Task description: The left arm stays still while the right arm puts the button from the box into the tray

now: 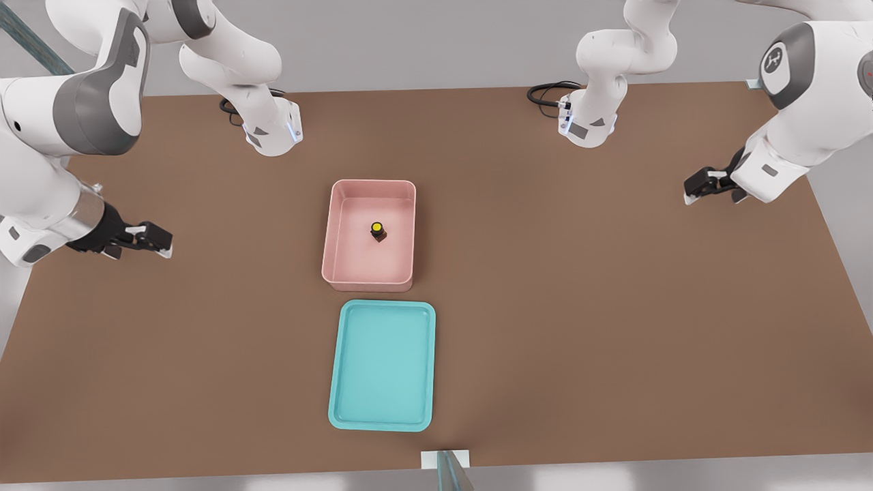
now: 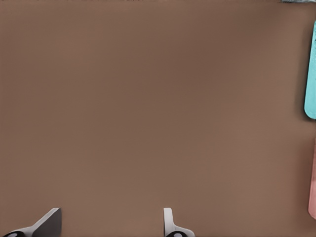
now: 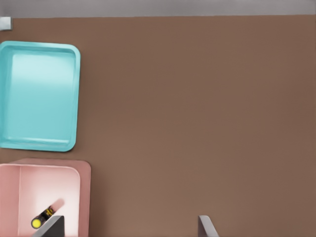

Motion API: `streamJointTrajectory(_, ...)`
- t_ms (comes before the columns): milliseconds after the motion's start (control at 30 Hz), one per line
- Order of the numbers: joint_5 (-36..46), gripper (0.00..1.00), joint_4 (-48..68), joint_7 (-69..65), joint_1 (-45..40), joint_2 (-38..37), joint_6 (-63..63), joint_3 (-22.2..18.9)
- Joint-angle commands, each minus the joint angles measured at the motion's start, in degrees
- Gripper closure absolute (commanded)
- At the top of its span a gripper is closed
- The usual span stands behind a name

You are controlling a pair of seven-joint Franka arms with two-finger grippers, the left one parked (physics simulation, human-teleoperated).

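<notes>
Wide open and holding nothing, that's my gripper (image 1: 158,240) right now, hanging over bare table (image 1: 580,307) out at the front view's left. My own wrist camera shows the two fingertips (image 3: 50,228) spread far apart with only brown surface between them.

And there's the target: the button (image 1: 377,230), yellow cap up, standing on its dark base near the middle of the box (image 1: 372,185) floor, clear of all four walls. From my wrist it's out of view, with just a sliver of the pink bin showing at the right edge. It's well apart from me, so I'm nowhere near a grasp.

So here's what the move turns on, as I read it. The button lies toward the front view's right of my hand, roughly level with it, so the travel is mostly a sideways sweep across the table and over the near box wall. Its long axis runs straight up, so I'd judge a top-down descent is called for, fingers straddling the base.

The tray (image 1: 382,305) waits just beside the box on the camera's side, a narrow strip of table between them, nothing in it. Short hop once I've got the button.
</notes>
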Motion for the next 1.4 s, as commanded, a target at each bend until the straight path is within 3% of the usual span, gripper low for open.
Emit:
streamJointTrajectory(0,0.02,0.00,0.01,2.16,0.01,-0.07,2.50,0.01)
streamJointTrajectory(33,0.46,0.00,-0.08,1.64,1.06,0.20,2.50,0.53)
streamJointTrajectory(100,0.55,0.00,2.03,7.32,26.34,3.79,4.68,1.24)
streamJointTrajectory(133,0.02,0.00,1.60,21.39,34.27,4.59,8.04,1.24)
streamJointTrajectory(167,-0.69,0.00,-0.25,20.18,37.98,4.42,7.52,1.85)
streamJointTrajectory(200,3.00,0.00,-0.69,36.98,41.13,4.94,7.16,4.31)
streamJointTrajectory(233,-0.94,0.00,-8.07,51.63,47.03,4.15,9.09,4.49)
streamJointTrajectory(300,-1.74,0.00,-30.39,57.27,50.02,-2.09,27.55,4.05)
streamJointTrajectory(333,1.69,0.00,-37.51,55.87,58.45,-2.26,35.36,-8.77)
streamJointTrajectory(367,1.86,0.00,-45.33,48.49,59.77,-2.35,44.42,-14.22)
streamJointTrajectory(433,7.66,0.00,-48.94,34.51,63.02,-2.53,46.54,-25.12)
streamJointTrajectory(467,9.07,0.00,-48.86,33.10,63.38,-2.18,46.62,-26.54)
streamJointTrajectory(567,13.91,0.00,-49.03,33.54,63.38,-0.68,50.66,-26.80)
streamJointTrajectory(833,14.08,0.00,-56.94,26.16,63.47,1.60,63.94,-29.00)
streamJointTrajectory(1033,14.26,0.00,-63.53,30.55,64.26,1.78,74.57,-22.93)
streamJointTrajectory(1233,14.26,0.00,-70.21,24.57,64.08,1.52,82.40,-24.16)
streamJointTrajectory(1367,14.34,0.00,-72.59,27.21,64.35,1.78,86.70,-22.06)
